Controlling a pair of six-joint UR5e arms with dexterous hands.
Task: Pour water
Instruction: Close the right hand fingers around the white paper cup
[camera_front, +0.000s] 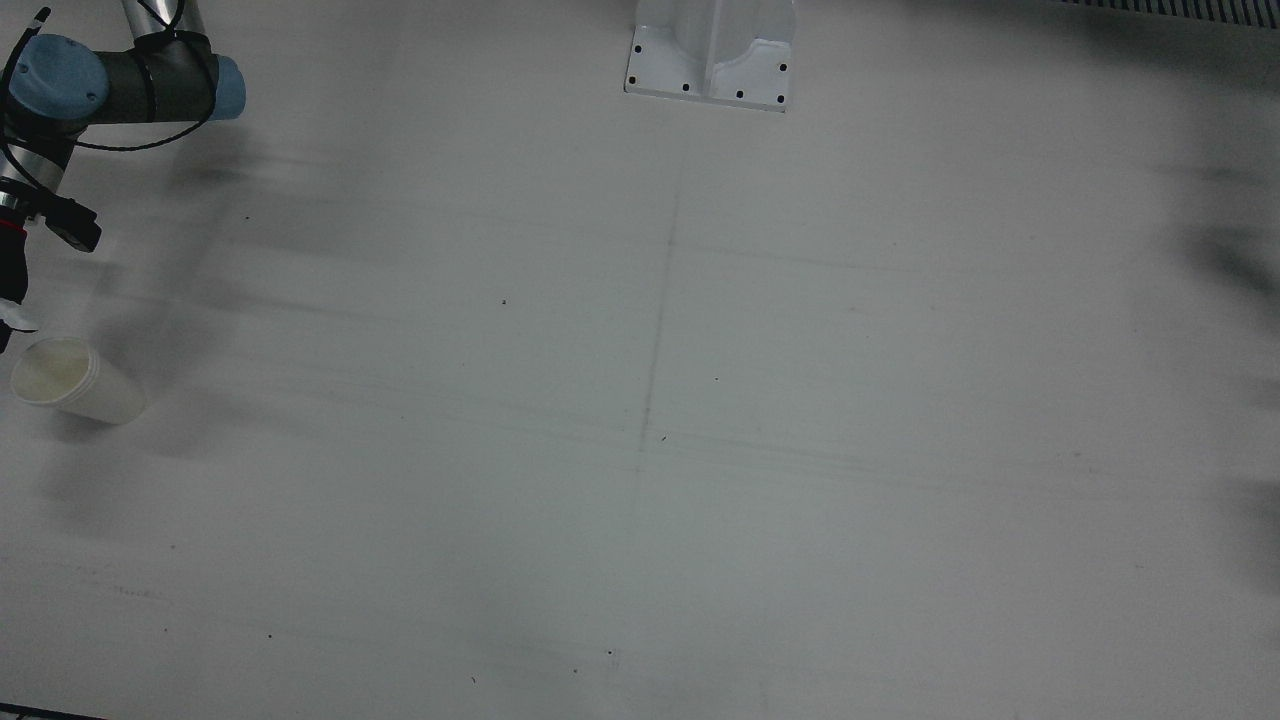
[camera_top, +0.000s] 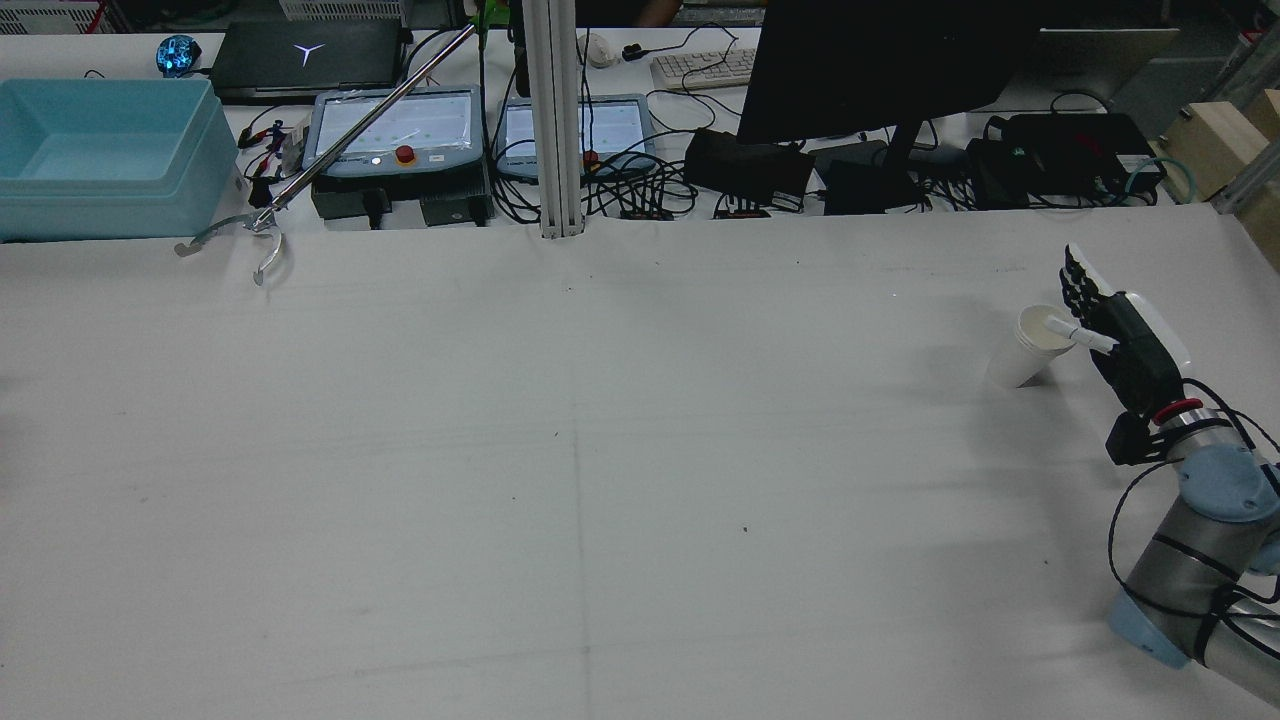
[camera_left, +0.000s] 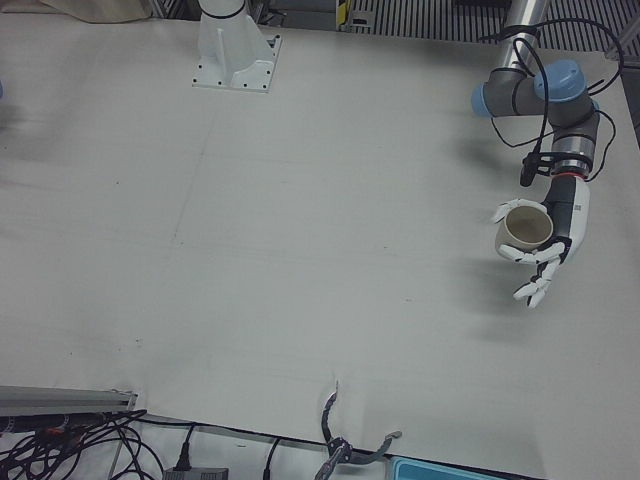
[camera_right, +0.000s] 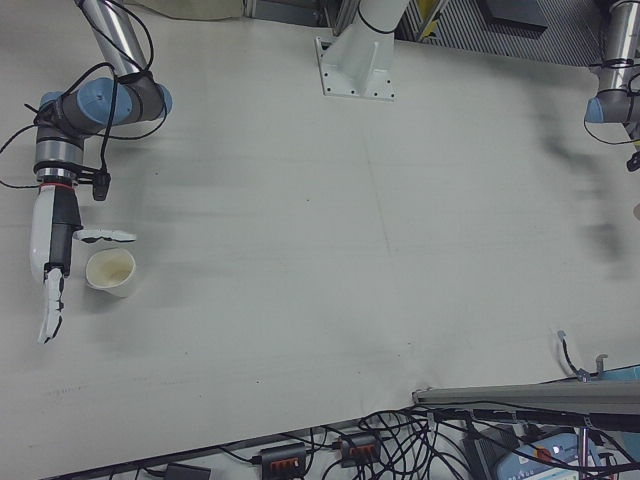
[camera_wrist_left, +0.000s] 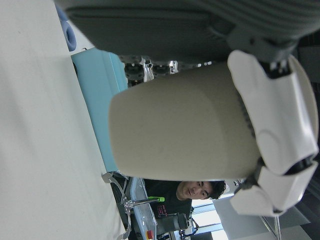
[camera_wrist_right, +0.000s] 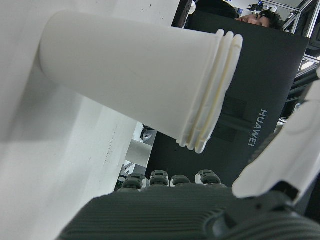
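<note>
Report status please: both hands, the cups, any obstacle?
Left hand shut on beige cup, lifted. Right hand open beside white paper cup, not gripping. Table between them clear.

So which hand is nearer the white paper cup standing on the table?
Right. The right hand is open beside the white paper cup; the left hand, across the table, holds a beige cup.

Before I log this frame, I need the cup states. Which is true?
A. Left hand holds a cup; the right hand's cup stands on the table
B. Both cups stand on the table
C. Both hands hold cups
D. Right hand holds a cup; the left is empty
A: the left hand has its fingers wrapped round a beige cup, while the white cup stands on the table beside the open right hand.
</note>
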